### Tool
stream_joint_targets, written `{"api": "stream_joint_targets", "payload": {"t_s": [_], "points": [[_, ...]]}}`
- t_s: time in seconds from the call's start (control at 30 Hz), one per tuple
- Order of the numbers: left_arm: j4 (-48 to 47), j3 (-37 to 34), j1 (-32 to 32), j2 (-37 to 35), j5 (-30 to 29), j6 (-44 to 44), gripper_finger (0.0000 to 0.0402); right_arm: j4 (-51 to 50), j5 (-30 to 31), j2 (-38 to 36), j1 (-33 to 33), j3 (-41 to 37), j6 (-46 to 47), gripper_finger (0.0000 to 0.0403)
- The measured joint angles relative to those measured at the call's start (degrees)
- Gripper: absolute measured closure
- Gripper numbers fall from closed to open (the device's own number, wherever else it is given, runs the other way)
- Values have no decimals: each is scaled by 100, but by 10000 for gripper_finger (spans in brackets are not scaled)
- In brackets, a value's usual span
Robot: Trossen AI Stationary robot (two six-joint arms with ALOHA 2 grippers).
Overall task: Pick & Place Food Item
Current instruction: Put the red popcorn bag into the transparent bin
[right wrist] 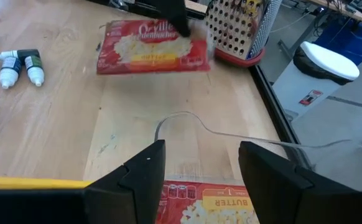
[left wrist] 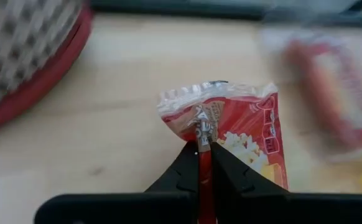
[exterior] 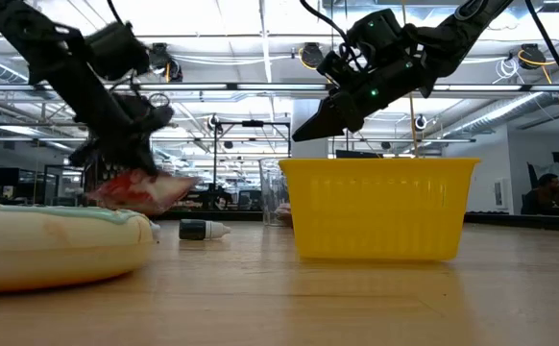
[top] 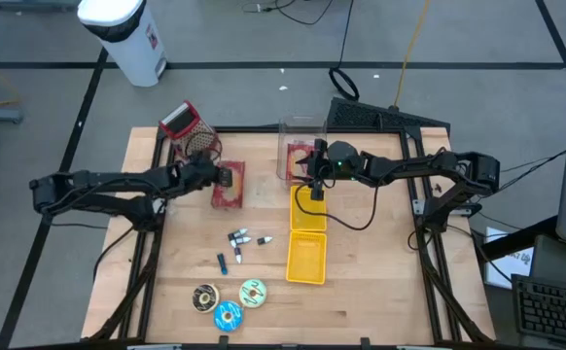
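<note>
The left gripper is pinched tight on the crimped edge of a red popcorn bag, its fingers pressed together with the wrapper between them. From above, this bag hangs over the wooden table left of centre, just beside a red-rimmed grater near the back edge. In the low view the whole bag is lifted clear of the wood.

The right gripper hovers with its fingers spread apart and nothing between them, just beyond the far end of a yellow bin. A second popcorn bag sits directly below it inside a clear container.

Several small bottles lie scattered at the middle of the table, and three toy donuts sit near the front edge.
</note>
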Motion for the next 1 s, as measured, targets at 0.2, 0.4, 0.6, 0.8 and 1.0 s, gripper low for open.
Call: {"api": "stream_joint_targets", "payload": {"t_s": [0.2,0.4,0.6,0.8,1.0], "points": [[596,198,-296,-521,-225,1327,389,246,-10,0,78,0,279,211],[1921,200,-723,-646,-348,3057,389,698,-19,0,350,0,643,211],[2945,200,-1168,-399,-356,4702,389,1064,-23,0,653,0,1235,211],[3674,200,-1493,-45,-355,5582,389,1794,-21,0,788,0,1891,211],[4176,200,-1714,229,-343,5958,389,2438,-12,0,822,0,2473,211]]}}
